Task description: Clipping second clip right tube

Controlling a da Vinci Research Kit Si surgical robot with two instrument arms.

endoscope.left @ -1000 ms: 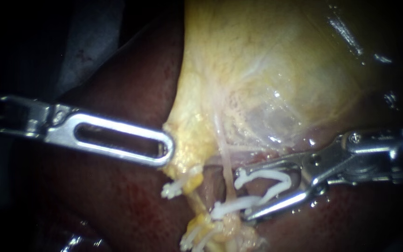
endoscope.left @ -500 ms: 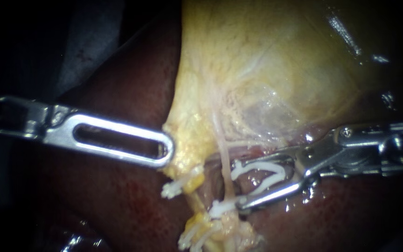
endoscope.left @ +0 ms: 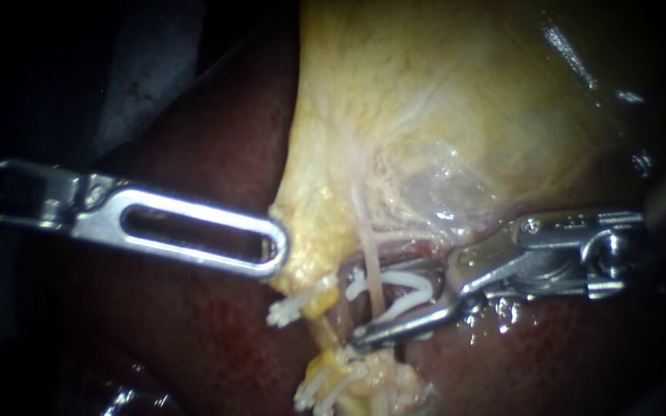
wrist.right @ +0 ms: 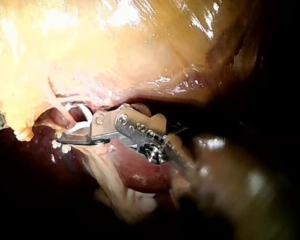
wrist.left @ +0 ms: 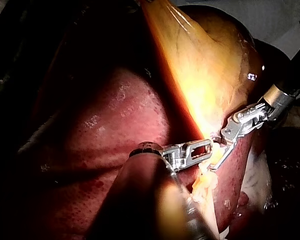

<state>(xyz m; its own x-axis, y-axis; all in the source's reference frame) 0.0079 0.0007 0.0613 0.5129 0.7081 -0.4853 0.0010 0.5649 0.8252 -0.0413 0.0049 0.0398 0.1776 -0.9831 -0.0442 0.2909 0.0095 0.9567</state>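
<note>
Dark red liver (endoscope.left: 194,331) surface, black surround; right instrument (endoscope.left: 353,305) jaws wide apart, both gripping white clip (endoscope.left: 408,279) astride tube (endoscope.left: 368,246).

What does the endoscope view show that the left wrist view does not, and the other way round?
Only the endoscope view: the pincer of the right instrument holds an open white clip around the thin right tube, and more clips sit lower down.
Only the left wrist view: the right instrument's dark shaft, and how broadly the red liver spreads beside the left instrument.
Both: the two instruments, the yellow gallbladder, and the left instrument's tip at the gallbladder's edge.
</note>
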